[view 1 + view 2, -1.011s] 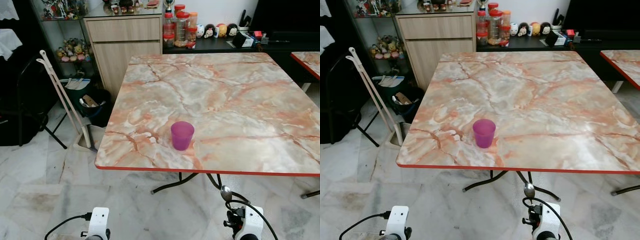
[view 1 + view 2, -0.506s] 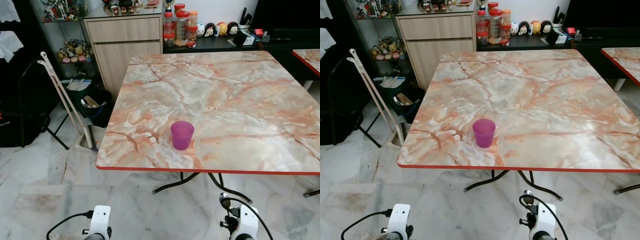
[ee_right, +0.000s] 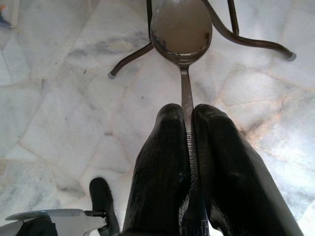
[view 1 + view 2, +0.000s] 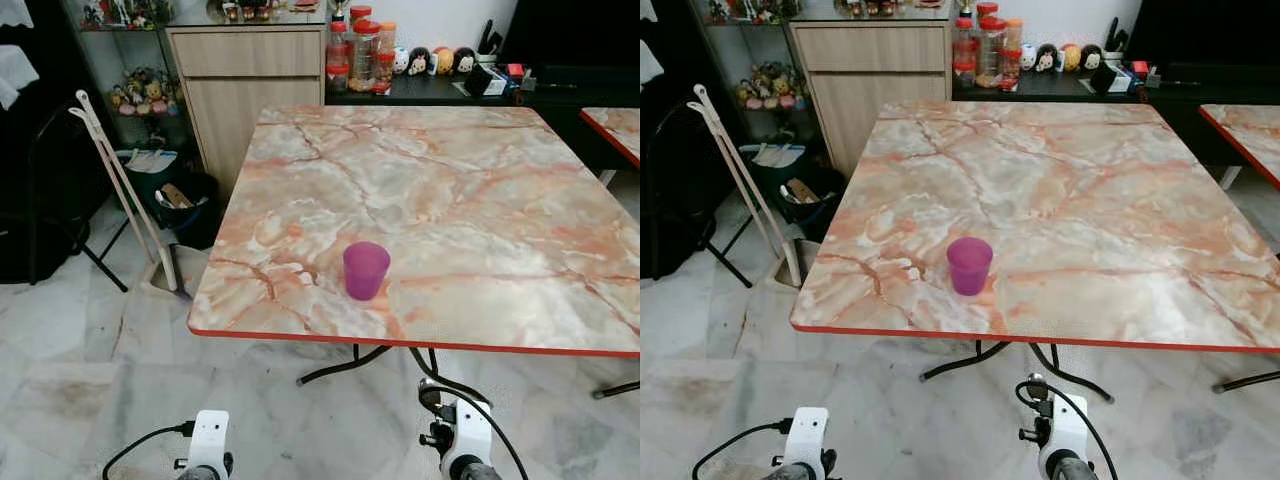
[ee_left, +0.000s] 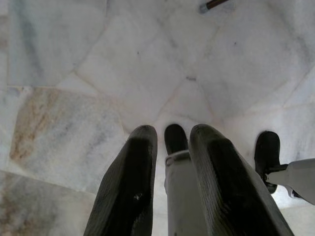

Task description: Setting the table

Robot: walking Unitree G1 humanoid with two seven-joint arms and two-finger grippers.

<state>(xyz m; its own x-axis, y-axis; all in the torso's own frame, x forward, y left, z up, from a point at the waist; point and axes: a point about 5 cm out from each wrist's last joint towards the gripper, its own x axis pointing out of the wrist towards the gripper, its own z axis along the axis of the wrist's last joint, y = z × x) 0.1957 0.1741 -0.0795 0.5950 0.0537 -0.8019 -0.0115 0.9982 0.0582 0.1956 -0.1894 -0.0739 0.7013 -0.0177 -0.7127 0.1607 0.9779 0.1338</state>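
Observation:
A purple cup [image 4: 365,270] stands upright on the marble table [image 4: 480,180], near its red front edge. Low in front of the table, over the floor, my right gripper [image 3: 186,110] is shut on the handle of a metal spoon [image 3: 181,32]. The spoon's bowl points forward toward the table's legs [image 3: 133,56]. The right wrist [image 4: 465,450] is below the table's front edge, to the right of the cup. My left gripper [image 5: 172,132] hangs above the floor tiles with its fingers apart and nothing between them.
A wooden cabinet [image 4: 250,70] and a dark shelf with jars [image 4: 365,45] stand behind the table. A broom and dustpan [image 4: 120,190] and a bin [image 4: 180,200] are to the left. A second table [image 4: 615,125] is at the right.
The view has shifted a little. My right wrist with the spoon has drifted slightly left. The cup stands where it was.

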